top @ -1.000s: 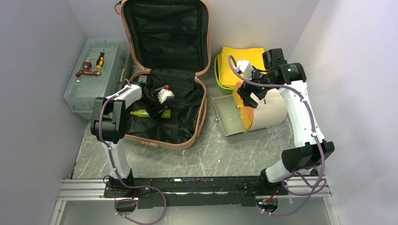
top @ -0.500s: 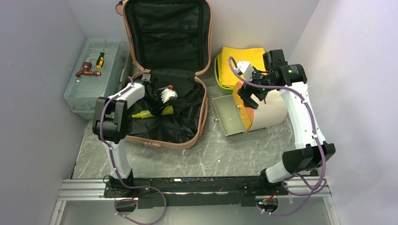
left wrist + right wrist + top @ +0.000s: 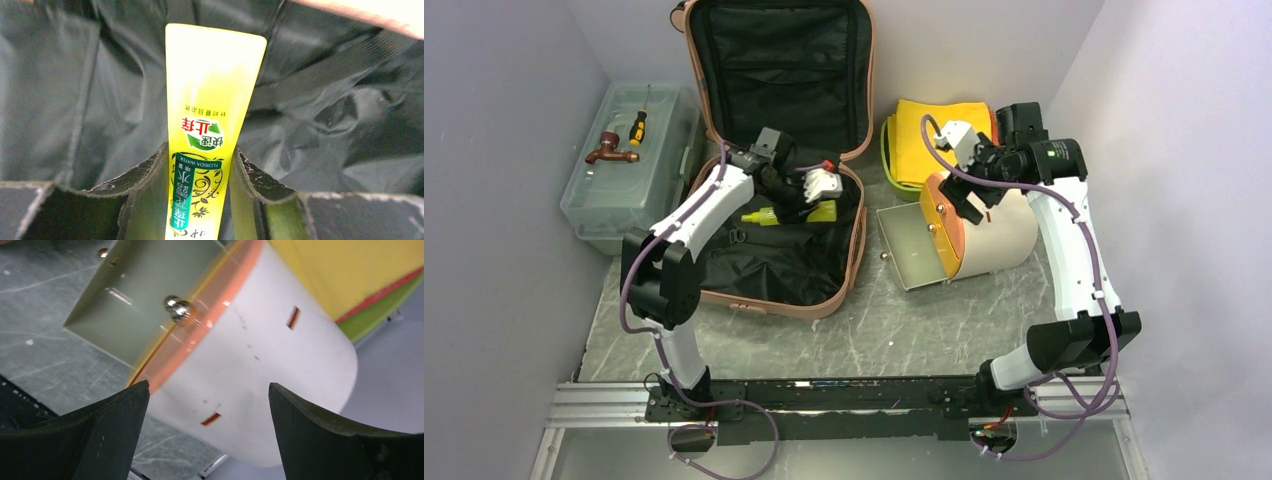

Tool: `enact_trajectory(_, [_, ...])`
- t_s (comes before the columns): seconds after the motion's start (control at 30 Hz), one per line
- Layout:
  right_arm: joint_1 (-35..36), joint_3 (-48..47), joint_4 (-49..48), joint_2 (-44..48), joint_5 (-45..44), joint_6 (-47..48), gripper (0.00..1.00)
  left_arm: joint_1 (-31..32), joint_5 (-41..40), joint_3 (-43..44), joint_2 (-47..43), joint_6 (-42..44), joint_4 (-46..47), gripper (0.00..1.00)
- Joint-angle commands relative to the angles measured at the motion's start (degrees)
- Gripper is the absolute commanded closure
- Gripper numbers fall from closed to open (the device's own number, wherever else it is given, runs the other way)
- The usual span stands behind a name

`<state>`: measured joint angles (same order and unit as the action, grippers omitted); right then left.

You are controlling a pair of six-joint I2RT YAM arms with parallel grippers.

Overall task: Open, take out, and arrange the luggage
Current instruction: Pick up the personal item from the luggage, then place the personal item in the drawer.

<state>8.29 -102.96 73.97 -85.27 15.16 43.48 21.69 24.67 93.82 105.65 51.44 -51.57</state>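
Toward the far left of the tabletop (image 3: 874, 340), the luggage (image 3: 779, 80) lies open, its lid standing up at the far wall and its black lining showing. Over that lining I have the left tool (image 3: 200, 160) clenched on a yellow-green tube (image 3: 212, 80), pinched between its 2 fingers. Right of the luggage, the right tool (image 3: 207, 390) hangs released, jaws spread wide just above a white drum (image 3: 280, 345) with an orange end, touching nothing I can see.
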Motion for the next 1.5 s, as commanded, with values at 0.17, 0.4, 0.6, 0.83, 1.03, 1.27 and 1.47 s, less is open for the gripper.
enact_trajectory(0.17, [-8.8,-0.2,-14.1,5.9,-8.6,-6.2,0.06,10.2,2.1,6.3,-3.2,1.8,6.9,0.87])
enact_trajectory(0.4, [-10.6,2.4,-14.1,9.1,-9.5,-6.0,0.05,16.5,10.4,2.5,-1.6,-1.3,23.6,0.88])
enact_trajectory(0.6, [-11.2,4.3,-13.8,11.1,-10.4,-6.6,0.04,22.0,15.9,-1.2,1.4,-0.2,34.2,0.89])
enact_trajectory(0.83, [-11.9,5.7,-13.1,13.6,-10.7,-7.7,0.04,26.1,18.7,-2.6,4.5,3.1,42.7,0.91])
enact_trajectory(1.03, [-13.2,7.8,-13.0,15.7,-10.4,-7.8,0.04,27.2,10.9,7.3,7.7,5.9,25.6,0.9])
enact_trajectory(1.27, [-14.0,7.7,-13.7,15.2,-9.2,-8.3,0.04,28.4,0.2,11.9,9.8,8.2,13.8,0.91])
enact_trajectory(1.47, [-14.0,5.8,-14.2,13.6,-9.0,-7.7,0.04,28.7,-7.2,22.4,15.2,5.8,2.5,0.93])
